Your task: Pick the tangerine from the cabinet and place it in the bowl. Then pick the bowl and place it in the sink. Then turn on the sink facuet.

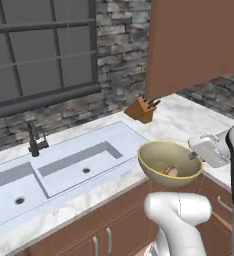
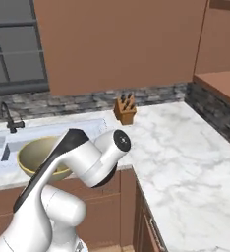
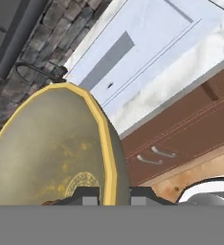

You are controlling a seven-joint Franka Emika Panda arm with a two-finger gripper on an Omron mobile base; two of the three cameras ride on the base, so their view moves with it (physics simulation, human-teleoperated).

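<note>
1. Nearest to me, the robot's white arm (image 1: 179, 215) is bulking up from 6 o'clock in the left base view, its elbow blocking the cupboard fronts below the counter.
2. The gripper (image 3: 111, 195) is pinching the rim of the gold-olive bowl (image 1: 169, 161), one finger inside the wall and one outside, as the hand view is showing.
3. The bowl is hanging tilted in the air at the marble counter's (image 1: 181, 120) front edge, just to the 3 o'clock side of the sink (image 1: 64, 170).
4. The tangerine (image 1: 170, 171) is lying inside the bowl, low against its wall.
5. The black sink faucet (image 1: 35, 140) is standing behind the basin at 9 o'clock.
6. A wooden knife block (image 1: 143, 109) is sitting at 12 o'clock under the reddish-brown cabinet (image 1: 194, 40).
</note>
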